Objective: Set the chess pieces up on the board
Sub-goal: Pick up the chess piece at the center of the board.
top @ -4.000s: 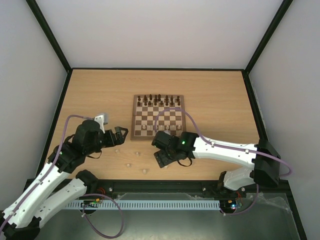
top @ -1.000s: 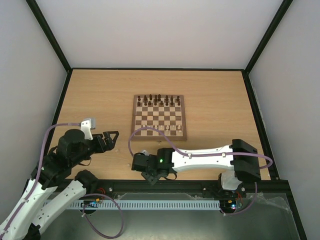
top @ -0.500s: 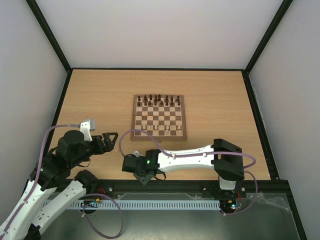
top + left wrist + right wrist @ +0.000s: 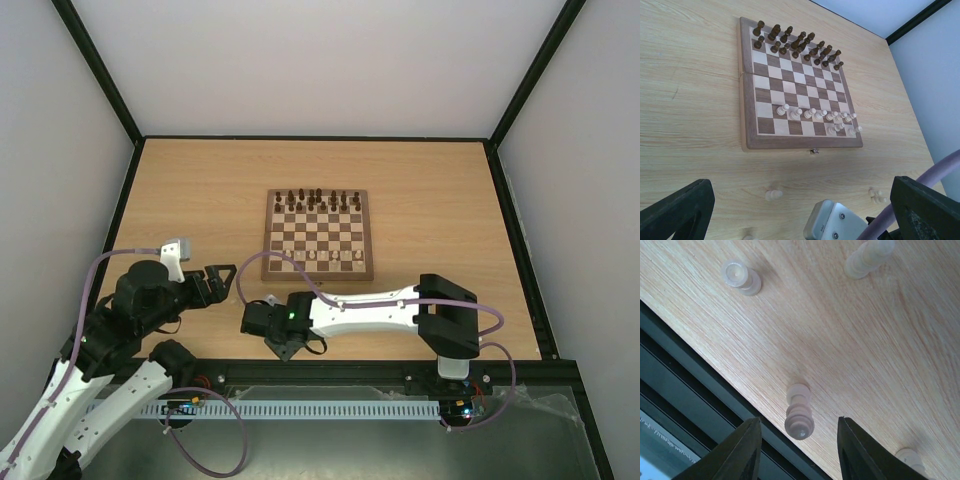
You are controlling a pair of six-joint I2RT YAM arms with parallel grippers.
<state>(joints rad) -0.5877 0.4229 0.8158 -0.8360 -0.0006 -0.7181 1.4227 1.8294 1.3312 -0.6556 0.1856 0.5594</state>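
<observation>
R end effector (image 4: 797, 421) open, fingers (image 4: 745, 450) either side of upright pale pawn (image 4: 799, 415), w/o contact.

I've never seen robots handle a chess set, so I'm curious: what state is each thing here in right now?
Board: unfolded, flat on the table.
Dark pieces: standing in the two far rows.
Pale pieces on the board: standing, near side partly filled.
Loose pale pieces: standing on the table, off the board.
Left gripper: wide open, empty.
Right gripper: open, straddling one loose piece, not touching it.
</observation>
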